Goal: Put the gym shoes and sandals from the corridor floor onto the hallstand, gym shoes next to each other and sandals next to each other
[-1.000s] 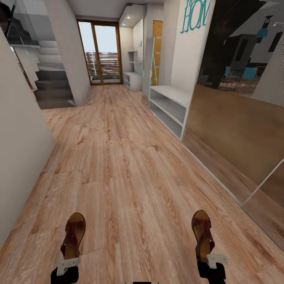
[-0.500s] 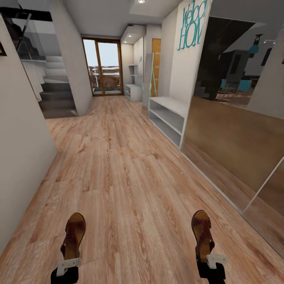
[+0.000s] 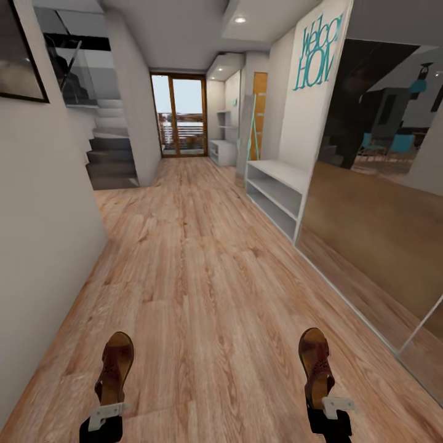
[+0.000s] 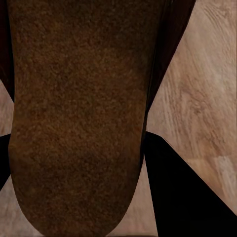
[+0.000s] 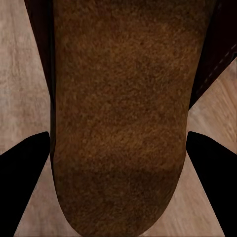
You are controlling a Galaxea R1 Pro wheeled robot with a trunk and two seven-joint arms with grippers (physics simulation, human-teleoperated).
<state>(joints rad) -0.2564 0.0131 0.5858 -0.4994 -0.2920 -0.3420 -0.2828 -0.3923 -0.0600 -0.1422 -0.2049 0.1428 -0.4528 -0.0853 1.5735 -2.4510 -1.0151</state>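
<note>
I hold one dark-brown sandal in each gripper above the corridor floor (image 3: 203,295). The left sandal (image 3: 115,367) sticks forward from my left gripper (image 3: 104,417), which is shut on its heel end. My right gripper (image 3: 330,407) is shut on the right sandal (image 3: 315,363) the same way. Up close, the left sandal's brown footbed (image 4: 79,113) lies between dark fingers (image 4: 190,197), and the right sandal's footbed (image 5: 121,113) between dark fingers (image 5: 22,182). The pale grey hallstand (image 3: 223,151) stands far down the corridor on the right, near the glass door. The gym shoes are out of view.
A plain low white two-shelf bench (image 3: 280,191) stands against the right wall, with a large mirrored panel (image 3: 381,203) nearer me. A grey wall (image 3: 43,234) runs close on the left, with stairs (image 3: 111,163) beyond. A glass door (image 3: 181,117) ends the corridor.
The whole head view has tilted up and shifted, showing more ceiling and the left wall's picture. Both sandals stay held in the same places in the picture.
</note>
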